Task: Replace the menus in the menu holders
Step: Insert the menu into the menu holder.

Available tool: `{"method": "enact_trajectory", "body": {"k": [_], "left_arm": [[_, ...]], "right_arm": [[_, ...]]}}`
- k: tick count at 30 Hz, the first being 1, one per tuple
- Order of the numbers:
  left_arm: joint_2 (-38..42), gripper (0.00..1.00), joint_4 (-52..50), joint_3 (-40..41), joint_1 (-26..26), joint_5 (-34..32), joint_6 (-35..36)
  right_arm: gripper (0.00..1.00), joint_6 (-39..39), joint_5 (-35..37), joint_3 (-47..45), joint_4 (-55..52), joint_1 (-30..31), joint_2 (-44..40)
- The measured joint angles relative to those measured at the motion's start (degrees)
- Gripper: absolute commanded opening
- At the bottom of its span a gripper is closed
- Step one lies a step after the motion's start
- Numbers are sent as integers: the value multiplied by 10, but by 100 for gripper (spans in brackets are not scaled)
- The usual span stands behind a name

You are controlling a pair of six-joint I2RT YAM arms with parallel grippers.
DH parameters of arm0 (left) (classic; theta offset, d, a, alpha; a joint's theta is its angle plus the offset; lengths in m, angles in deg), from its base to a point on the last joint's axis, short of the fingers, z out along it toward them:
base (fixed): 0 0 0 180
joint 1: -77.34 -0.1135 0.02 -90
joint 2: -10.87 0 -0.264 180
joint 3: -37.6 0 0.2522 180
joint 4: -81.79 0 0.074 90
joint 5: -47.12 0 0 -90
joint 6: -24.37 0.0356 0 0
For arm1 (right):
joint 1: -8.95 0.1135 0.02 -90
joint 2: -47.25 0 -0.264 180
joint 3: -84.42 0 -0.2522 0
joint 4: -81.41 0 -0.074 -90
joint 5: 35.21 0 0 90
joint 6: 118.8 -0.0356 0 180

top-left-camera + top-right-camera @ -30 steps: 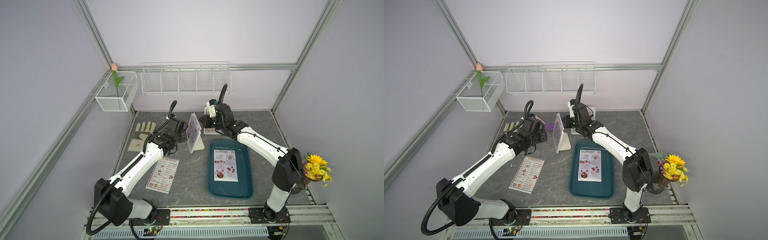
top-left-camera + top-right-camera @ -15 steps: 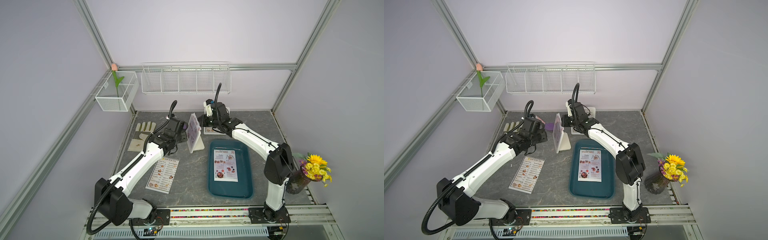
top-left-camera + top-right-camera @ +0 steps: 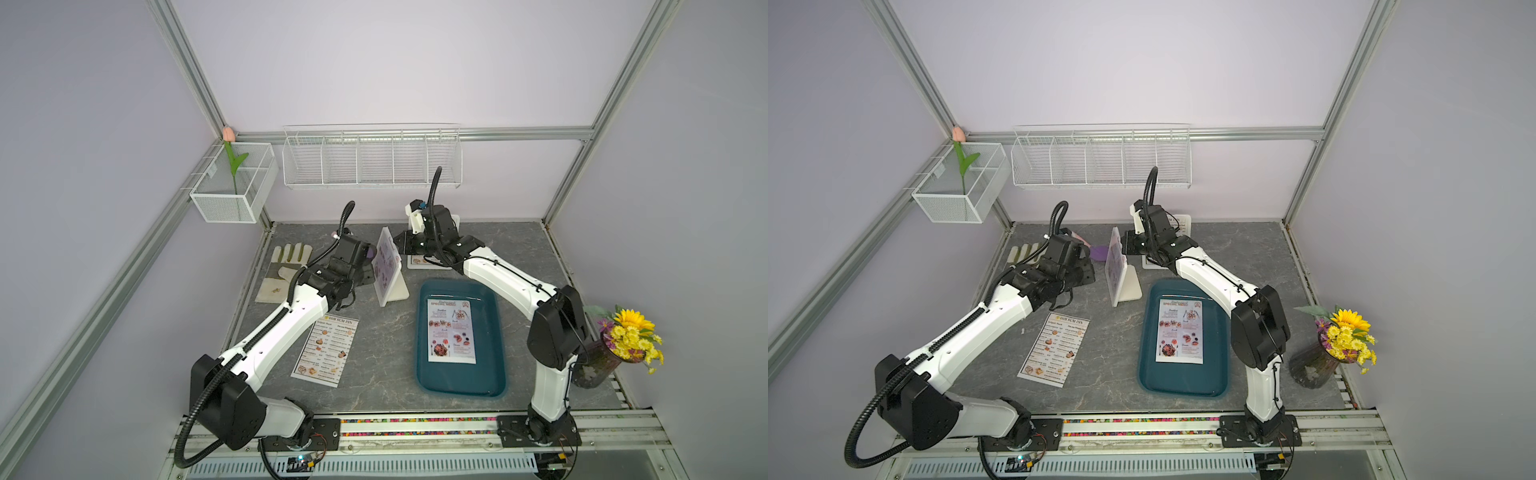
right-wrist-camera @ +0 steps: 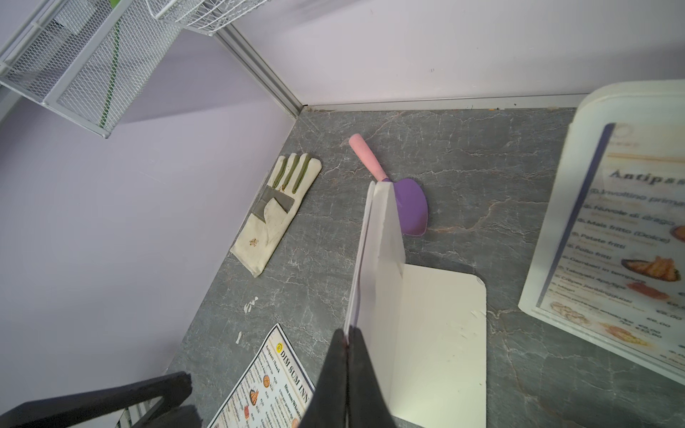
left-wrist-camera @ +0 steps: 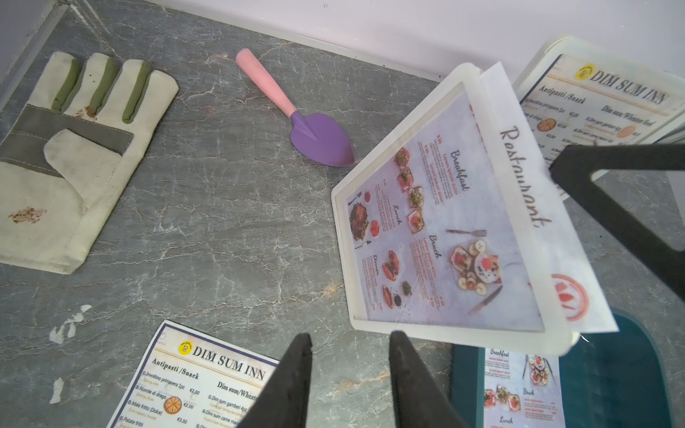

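A white menu holder (image 3: pixel 390 272) (image 3: pixel 1121 270) stands upright mid-table with a red-headed special menu (image 5: pixel 441 237) in it. The sheet's top strip (image 5: pixel 526 178) sticks out past the frame. My right gripper (image 4: pixel 347 335) (image 3: pixel 404 245) is shut on that strip's edge; one of its fingers (image 5: pixel 600 203) shows in the left wrist view. My left gripper (image 5: pixel 350 339) (image 3: pixel 365 266) is open and empty, raised in front of the holder. A second holder (image 5: pixel 600 96) (image 3: pixel 1179 224) at the back holds a DIM SUM INN menu. Another DIM SUM INN sheet (image 3: pixel 326 351) lies loose on the table.
A dark teal tray (image 3: pixel 461 376) holds another special menu (image 3: pixel 451 330). A work glove (image 3: pixel 282 270) and a purple trowel (image 5: pixel 318 139) lie at the back left. A vase of flowers (image 3: pixel 615 345) stands at the right edge. Wire baskets (image 3: pixel 370 160) hang on the back wall.
My right gripper moved slightly at the upright holder and shut on the menu's protruding top edge. The left arm has stayed put.
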Motion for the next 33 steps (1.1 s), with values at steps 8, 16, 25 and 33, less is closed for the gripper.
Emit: {"method": "enact_trajectory", "body": {"k": [8, 16, 25, 33], "left_arm": [[0, 38, 0, 0, 0, 0, 0], [0, 38, 1, 0, 0, 0, 0], [0, 38, 2, 0, 0, 0, 0], [0, 38, 3, 0, 0, 0, 0]], "right_arm": [[7, -2, -10, 0, 0, 0, 1], [7, -2, -15, 1, -2, 0, 21], [13, -3, -19, 2, -2, 0, 22], [23, -1, -10, 2, -2, -2, 7]]}}
